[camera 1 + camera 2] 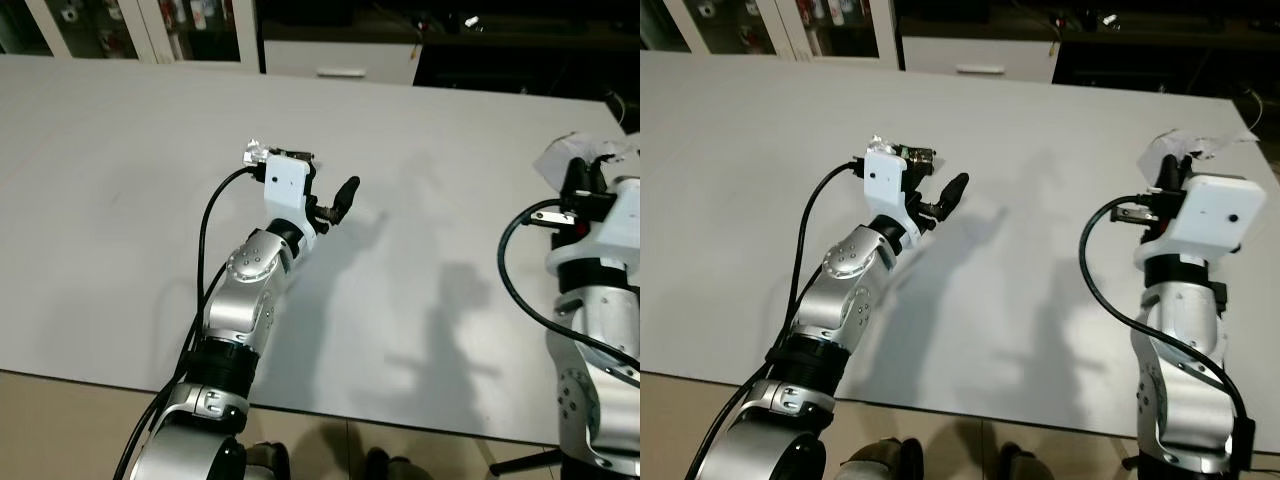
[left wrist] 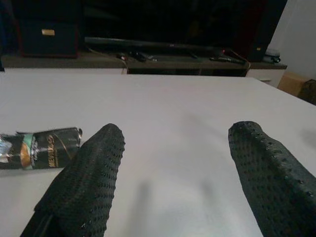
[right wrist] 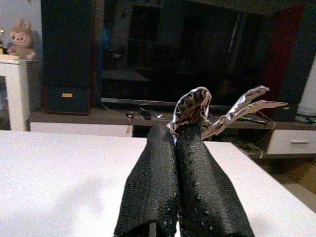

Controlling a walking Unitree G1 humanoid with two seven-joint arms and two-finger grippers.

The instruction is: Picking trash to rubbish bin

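Left eye view: left gripper (image 1: 335, 200) at frame centre over white table (image 1: 120, 200), fingers spread; wrapper (image 1: 253, 152) beside it. Left wrist view: wrapper (image 2: 39, 147) lies lower left. Right wrist view: right gripper (image 3: 177, 133) clamped on foil scrap (image 3: 197, 106).

Big white table in a dim living room

The white table (image 1: 120, 200) takes up most of the room, glass-door cabinets (image 1: 140, 25) sit behind it, plus a low white drawer unit (image 1: 340, 60), a dark TV (image 3: 182, 54), and tan floor (image 1: 60, 420) below
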